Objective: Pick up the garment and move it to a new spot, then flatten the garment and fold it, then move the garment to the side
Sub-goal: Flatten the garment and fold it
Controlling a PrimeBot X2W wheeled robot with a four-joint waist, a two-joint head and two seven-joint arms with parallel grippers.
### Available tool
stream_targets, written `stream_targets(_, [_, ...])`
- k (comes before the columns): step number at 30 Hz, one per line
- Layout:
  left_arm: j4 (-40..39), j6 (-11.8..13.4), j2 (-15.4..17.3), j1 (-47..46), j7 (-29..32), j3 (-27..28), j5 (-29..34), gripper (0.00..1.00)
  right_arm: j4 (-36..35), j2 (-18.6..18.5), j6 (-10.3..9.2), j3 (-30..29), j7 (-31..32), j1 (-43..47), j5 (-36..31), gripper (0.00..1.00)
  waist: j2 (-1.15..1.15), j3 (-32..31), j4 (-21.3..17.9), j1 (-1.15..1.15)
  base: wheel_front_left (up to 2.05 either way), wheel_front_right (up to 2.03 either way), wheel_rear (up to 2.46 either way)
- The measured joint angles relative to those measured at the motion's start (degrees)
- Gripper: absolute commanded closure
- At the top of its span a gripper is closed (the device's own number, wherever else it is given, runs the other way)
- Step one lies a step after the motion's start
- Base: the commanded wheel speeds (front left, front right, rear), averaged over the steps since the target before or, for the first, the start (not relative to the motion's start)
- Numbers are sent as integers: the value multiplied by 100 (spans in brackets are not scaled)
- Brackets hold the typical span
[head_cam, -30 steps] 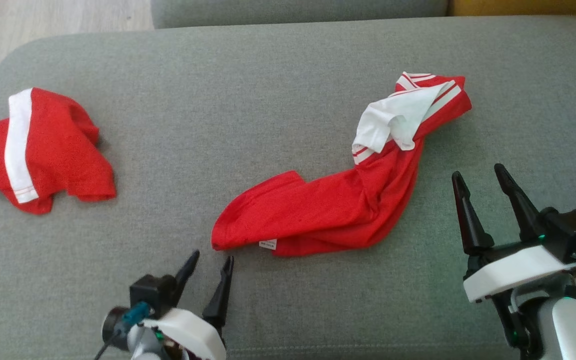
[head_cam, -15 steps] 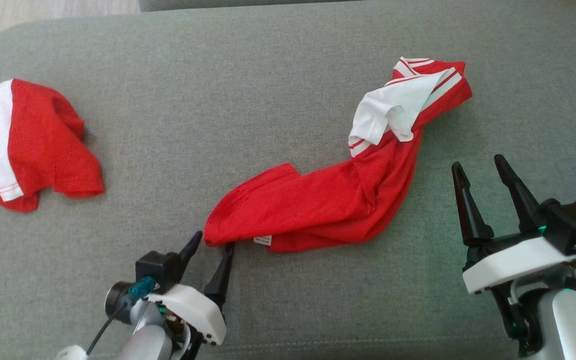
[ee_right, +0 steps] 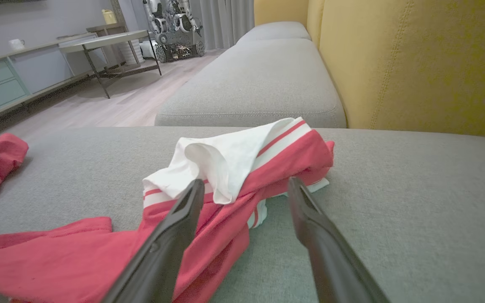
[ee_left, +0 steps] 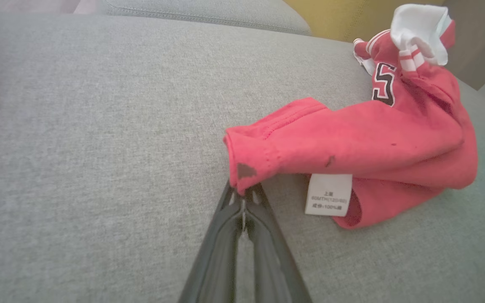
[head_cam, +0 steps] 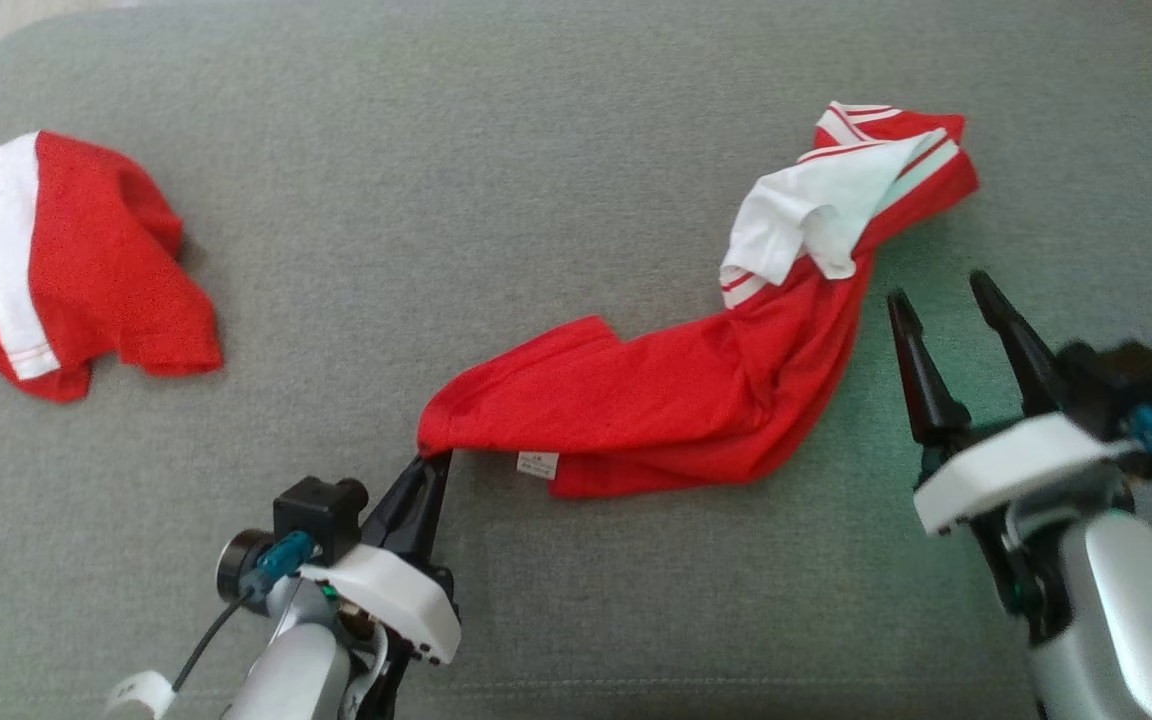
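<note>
Am pinching hem corner of red garment (head_cam: 656, 400) with my left end effector (head_cam: 433, 464), fingers pressed together on cloth. Garment lying crumpled across grey sofa cushion (head_cam: 496, 160), white sleeve (head_cam: 806, 215) bunching at its far right end, white label (head_cam: 537, 463) showing just beside pinch. Am holding my right end effector (head_cam: 939, 288) spread, just beside garment's right edge. At cushion's left, second red garment (head_cam: 86, 270) lying well apart.

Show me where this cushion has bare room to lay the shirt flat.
Widest bare stretch: cushion between the left garment and the shirt, up to the far edge. Near strip between left gripper and right gripper is bare too. Crowded beside the right gripper.
</note>
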Motion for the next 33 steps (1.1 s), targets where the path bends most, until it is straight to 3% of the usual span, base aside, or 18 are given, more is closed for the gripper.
stream_targets(13, [-299, -52, -85, -146, -1, -111, 143, 100, 2176, -353, 0, 760, -192, -1530, 119, 0, 0, 243, 398, 0, 0, 0, 0])
stream_targets(14, [-323, -53, -85, -146, -1, -122, 143, 100, 2299, -364, 0, 776, -232, -1615, 123, 45, 0, 255, 411, 0, 0, 0, 0])
stream_targets(15, [-350, -53, -86, -147, -1, -133, 143, 100, 2412, -374, 0, 800, -271, -1699, 142, 98, 0, 265, 421, 0, 0, 0, 0])
stream_targets(23, [-509, -94, -64, -138, -1, -113, 105, 100, 2619, -425, 0, 820, -692, -1937, 169, 100, 0, 202, 438, 0, 0, 0, 0])
stream_targets(33, [-1652, -92, 279, -93, 358, 175, -209, 100, 1508, -567, 0, 187, -825, -1676, 166, 100, 0, -71, 311, 0, 0, 0, 0])
